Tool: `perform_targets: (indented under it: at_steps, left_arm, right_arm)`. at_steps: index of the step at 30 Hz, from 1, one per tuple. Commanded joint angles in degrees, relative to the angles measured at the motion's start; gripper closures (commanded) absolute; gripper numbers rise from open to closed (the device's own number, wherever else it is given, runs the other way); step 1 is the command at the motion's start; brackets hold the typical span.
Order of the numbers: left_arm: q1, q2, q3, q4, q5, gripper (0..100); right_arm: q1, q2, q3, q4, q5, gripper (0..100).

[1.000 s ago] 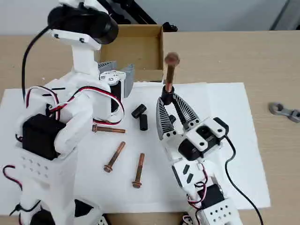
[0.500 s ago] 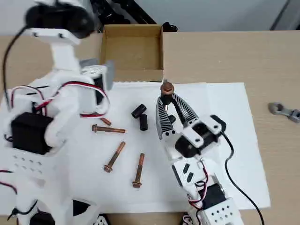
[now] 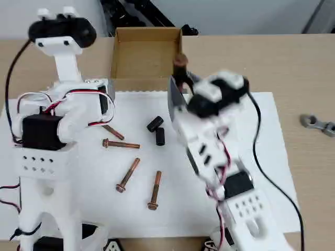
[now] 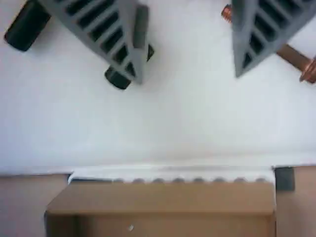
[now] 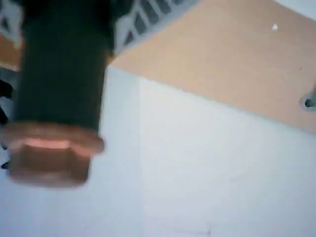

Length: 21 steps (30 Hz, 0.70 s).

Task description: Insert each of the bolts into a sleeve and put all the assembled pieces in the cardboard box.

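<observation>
Right end effector [image 3: 181,86] grips sleeved bolt [image 3: 180,64] beside cardboard box [image 3: 146,52].

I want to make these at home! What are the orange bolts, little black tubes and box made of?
The bolts look like copper-coloured metal, with a slight shine. The black sleeves look like matte plastic or rubber; I cannot tell which. The box is plain brown cardboard, dull and unprinted.

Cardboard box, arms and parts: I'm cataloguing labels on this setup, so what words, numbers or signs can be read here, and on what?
None: no word, number or sign is readable.
Cardboard box: plain, no print seen.
Sleeved bolt in the right gripper: no marking can be made out.
White mat: blank.
</observation>
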State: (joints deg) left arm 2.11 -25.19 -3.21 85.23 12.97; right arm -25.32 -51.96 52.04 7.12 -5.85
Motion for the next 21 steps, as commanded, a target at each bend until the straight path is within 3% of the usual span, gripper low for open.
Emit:
perform_targets:
  at_steps: [1,8,21]
  left_arm:
    - [-2.29,-1.41,1.45,-1.49,-0.26,89]
    - [-7.91,-1.41,5.41,-1.49,-0.26,89]
    - [-7.65,-1.41,6.64,-2.81,-0.26,89]
  right_arm:
    - [2.59,14.55,-14.42,-2.24,-0.79,99.3]
    - [4.7,39.96,-33.14,-11.21,-0.44,99.3]
    - [7.43,80.92,-60.4,-16.48,-0.26,99.2]
